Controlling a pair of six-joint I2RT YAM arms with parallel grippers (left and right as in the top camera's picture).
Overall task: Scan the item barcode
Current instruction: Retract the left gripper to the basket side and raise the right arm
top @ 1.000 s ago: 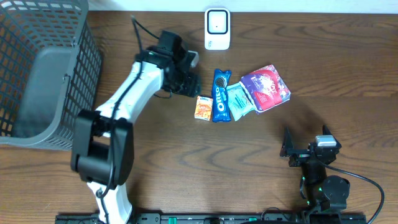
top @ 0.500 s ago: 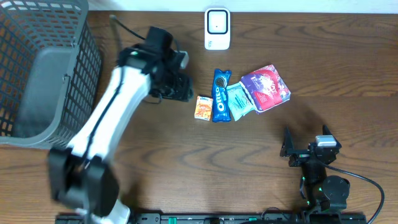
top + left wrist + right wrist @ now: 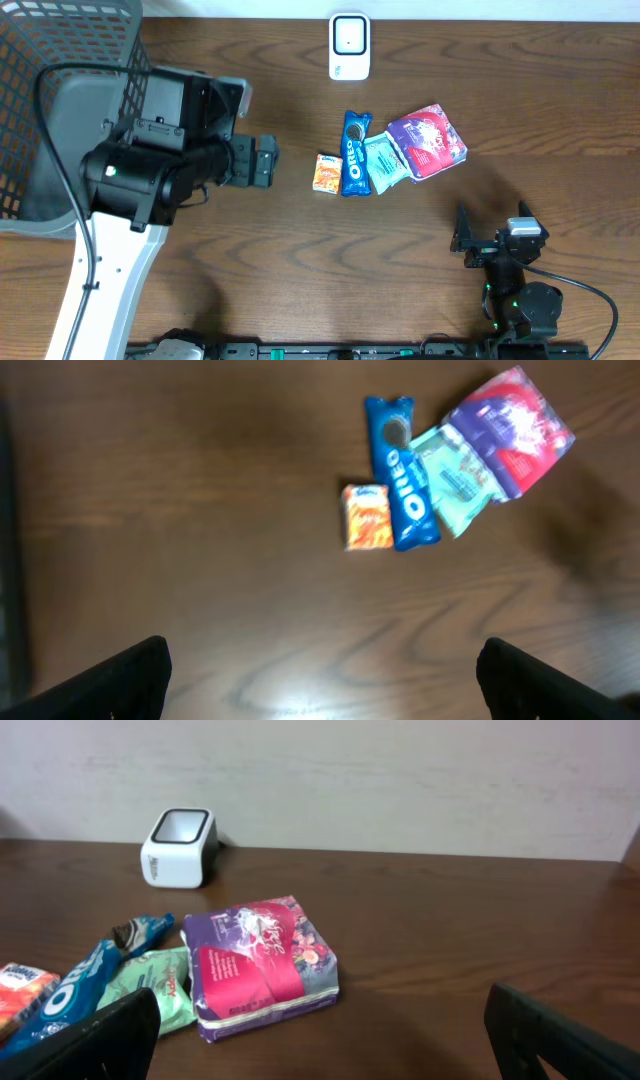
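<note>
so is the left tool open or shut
Open: the left tool shows its fingers far apart at the wrist view's bottom corners, nothing between them.

Overhead: fixed above the desk (image 3: 300, 260), facing straight down, far enough off to take in the whole top. The scanner (image 3: 349, 45) sits at the far edge.

Left wrist: high over the desk, facing down, closer in than overhead. The blue cookie pack (image 3: 401, 475) is upper right in frame.

Right wrist: low, just above the desk surface, facing level toward the scanner and the wall (image 3: 400, 770) behind it.

Overlap: all three views share the blue cookie pack and its neighbours. The scanner shows in overhead and right wrist only.
</note>
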